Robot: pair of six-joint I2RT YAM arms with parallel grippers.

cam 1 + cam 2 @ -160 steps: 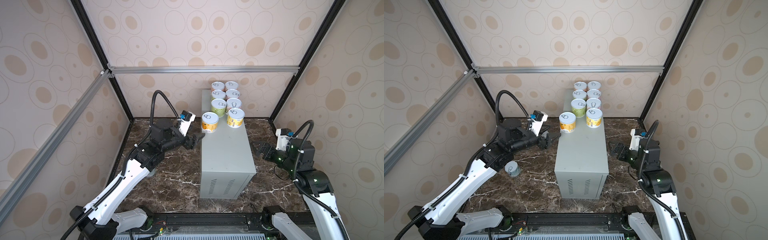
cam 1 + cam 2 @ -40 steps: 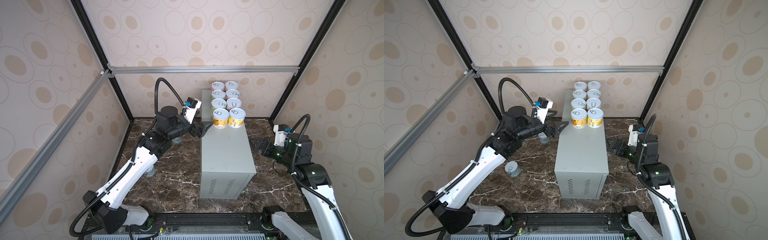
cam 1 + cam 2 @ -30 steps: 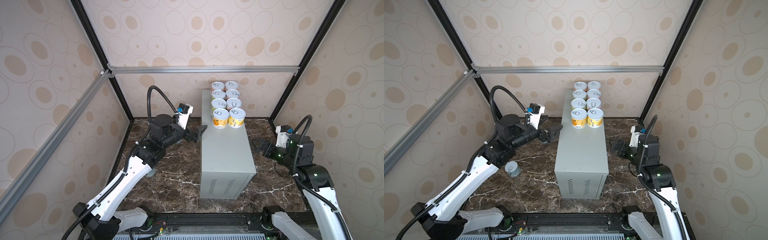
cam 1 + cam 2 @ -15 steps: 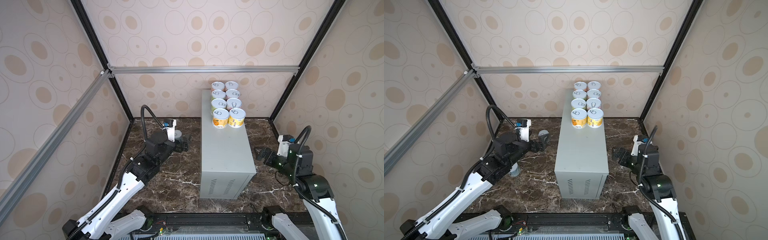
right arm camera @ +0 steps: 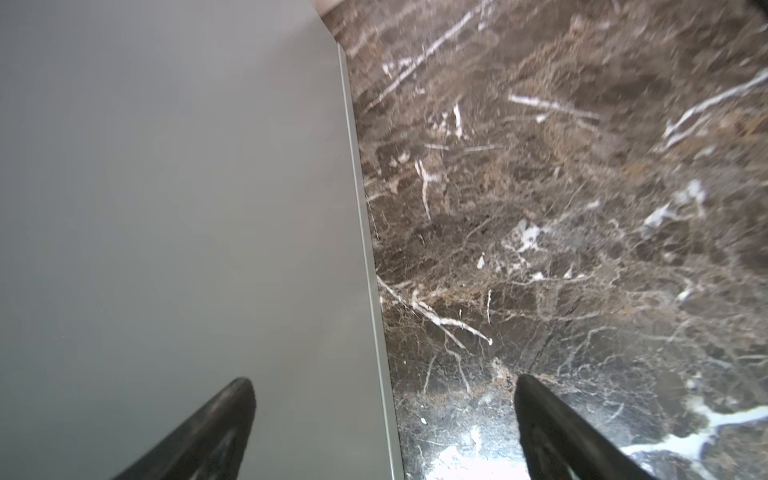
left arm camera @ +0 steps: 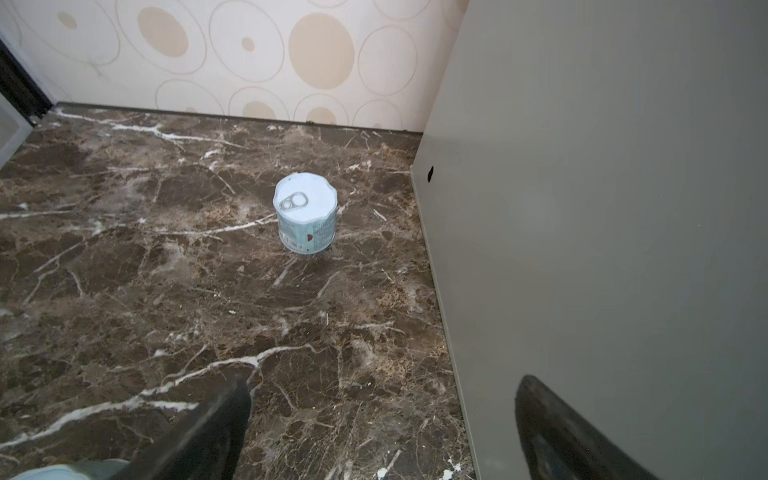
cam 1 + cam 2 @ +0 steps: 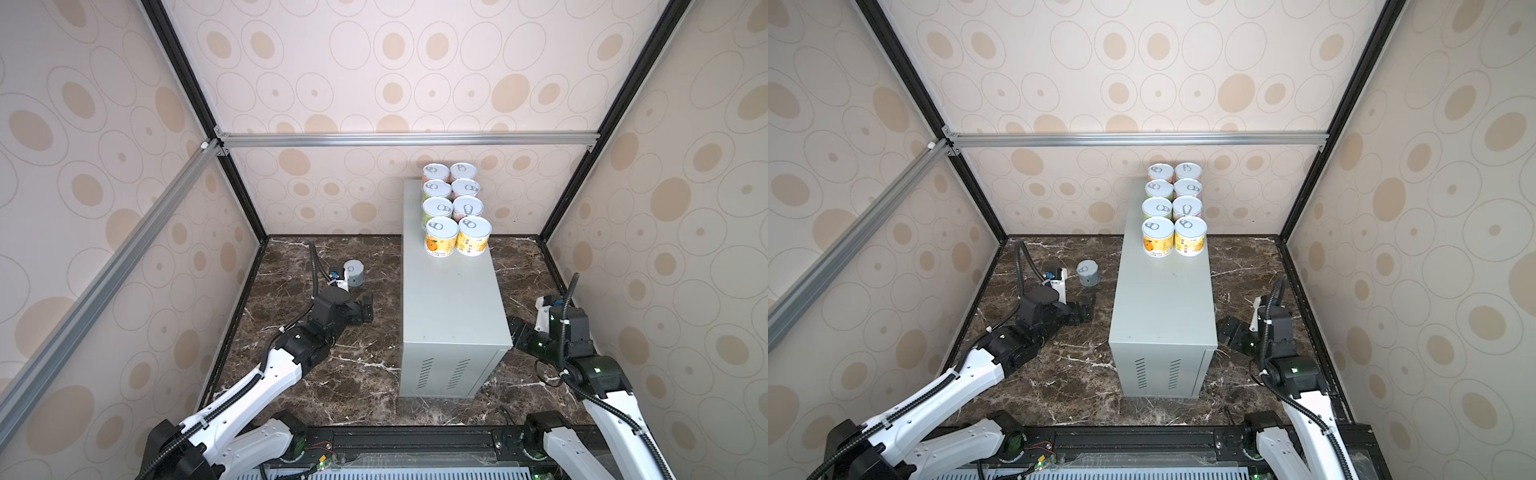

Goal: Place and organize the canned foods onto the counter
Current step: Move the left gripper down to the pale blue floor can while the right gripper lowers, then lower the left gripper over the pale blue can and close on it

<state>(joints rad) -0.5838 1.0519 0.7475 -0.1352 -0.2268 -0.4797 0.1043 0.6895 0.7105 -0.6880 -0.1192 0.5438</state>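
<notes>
Several cans stand in two tight rows at the far end of the grey counter (image 7: 451, 299) (image 7: 1163, 299); the front pair are an orange can (image 7: 441, 237) and a yellow can (image 7: 473, 236). A pale blue can (image 7: 354, 273) (image 7: 1088, 273) (image 6: 305, 212) stands upright on the marble left of the counter. My left gripper (image 7: 368, 307) (image 7: 1087, 309) (image 6: 382, 382) hangs low, open and empty, a short way before that can. My right gripper (image 7: 1227, 328) (image 5: 382, 382) is open and empty, low against the counter's right side (image 5: 166, 187).
Dark brown veined marble (image 7: 365, 374) covers the floor around the counter. Patterned walls and black frame posts close in the back and sides. The counter's side wall (image 6: 602, 208) stands close to one left fingertip. A pale blue sliver (image 6: 62, 471) shows at the left wrist view's edge.
My left arm has pulled back from the counter's far end and dropped lower over the marble on its left, open. The right arm has sunk a little lower beside the counter.
</notes>
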